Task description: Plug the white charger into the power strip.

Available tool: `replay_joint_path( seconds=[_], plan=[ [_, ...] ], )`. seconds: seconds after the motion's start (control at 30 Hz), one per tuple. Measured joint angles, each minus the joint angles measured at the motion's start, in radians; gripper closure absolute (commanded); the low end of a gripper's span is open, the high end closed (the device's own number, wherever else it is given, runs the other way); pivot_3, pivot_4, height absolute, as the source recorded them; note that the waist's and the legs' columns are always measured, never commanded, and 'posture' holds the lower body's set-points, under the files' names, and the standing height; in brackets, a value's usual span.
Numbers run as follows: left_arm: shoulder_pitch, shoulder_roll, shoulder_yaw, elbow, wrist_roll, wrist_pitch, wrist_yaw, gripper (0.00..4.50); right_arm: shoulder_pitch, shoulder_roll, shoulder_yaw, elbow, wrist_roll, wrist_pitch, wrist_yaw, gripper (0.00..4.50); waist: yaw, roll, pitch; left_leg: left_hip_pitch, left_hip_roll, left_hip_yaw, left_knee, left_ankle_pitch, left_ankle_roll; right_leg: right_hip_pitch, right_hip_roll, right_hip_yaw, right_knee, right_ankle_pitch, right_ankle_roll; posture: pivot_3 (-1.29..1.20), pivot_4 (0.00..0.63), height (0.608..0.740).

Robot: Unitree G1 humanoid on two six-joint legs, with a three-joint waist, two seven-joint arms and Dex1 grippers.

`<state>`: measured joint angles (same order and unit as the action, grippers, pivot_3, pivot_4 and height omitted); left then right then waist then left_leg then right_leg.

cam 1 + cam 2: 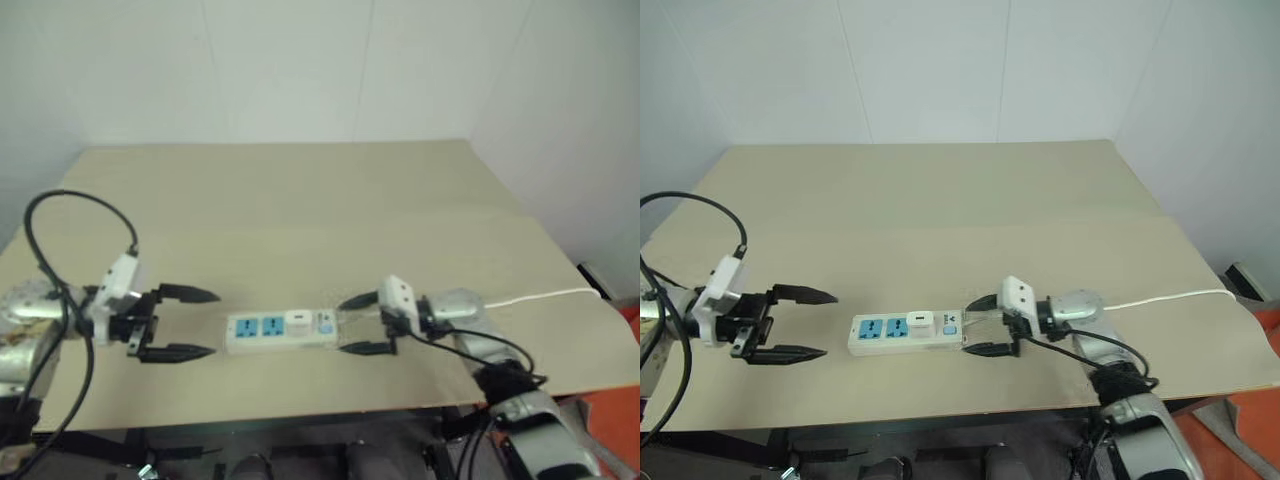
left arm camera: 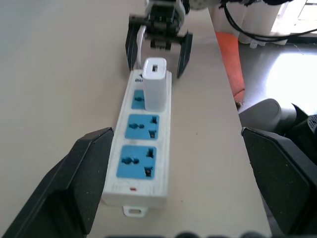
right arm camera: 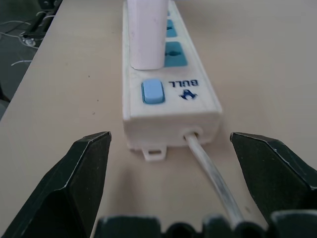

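The power strip (image 1: 280,331) lies near the table's front edge, its long side running left to right. The white charger (image 1: 298,322) stands upright in the socket nearest the switch end; two blue sockets (image 2: 138,144) beside it are free. My left gripper (image 1: 185,323) hovers just off the strip's left end, open, with nothing between its fingers. My right gripper (image 1: 362,323) is open at the strip's right end, fingers either side of the thin white cord (image 3: 214,181) without touching the strip. In the right wrist view the blue switch (image 3: 152,91) sits in front of the charger (image 3: 146,34).
The cord (image 1: 535,296) runs right across the beige table (image 1: 300,200) to its right edge. A black cable (image 1: 60,215) loops above my left wrist. The table's front edge is close below the strip. An orange object (image 2: 230,64) lies on the floor past the table's right side.
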<state>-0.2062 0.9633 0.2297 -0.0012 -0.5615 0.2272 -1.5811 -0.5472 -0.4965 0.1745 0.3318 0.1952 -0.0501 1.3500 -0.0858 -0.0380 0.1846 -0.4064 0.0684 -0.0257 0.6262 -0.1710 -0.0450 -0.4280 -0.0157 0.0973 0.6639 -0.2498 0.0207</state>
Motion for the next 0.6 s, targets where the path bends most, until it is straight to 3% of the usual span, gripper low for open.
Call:
replay_joint_path(
  seconds=[0.37, 0.6],
  plan=[
    [0.319, 0.003, 0.292, -0.228, -0.084, 0.082, 0.120, 0.00, 0.032, -0.209, -0.141, -0.102, 0.086, 0.063, 0.003, 0.02, 0.003, 0.000, 0.005, 0.000, -0.001, 0.002, 0.000, 0.000, 0.000, -0.001, -0.003, 0.000, -0.001, -0.001, -0.001, 0.00, 0.150, 0.740],
    [0.393, -0.019, 0.347, -0.295, -0.111, 0.103, 0.173, 0.00, 0.034, -0.243, -0.168, -0.107, 0.104, 0.068, 0.002, 0.02, 0.005, 0.000, 0.006, 0.000, -0.002, 0.003, 0.000, 0.000, 0.000, -0.002, -0.004, 0.000, -0.001, -0.001, -0.001, 0.00, 0.150, 0.740]
  ],
)
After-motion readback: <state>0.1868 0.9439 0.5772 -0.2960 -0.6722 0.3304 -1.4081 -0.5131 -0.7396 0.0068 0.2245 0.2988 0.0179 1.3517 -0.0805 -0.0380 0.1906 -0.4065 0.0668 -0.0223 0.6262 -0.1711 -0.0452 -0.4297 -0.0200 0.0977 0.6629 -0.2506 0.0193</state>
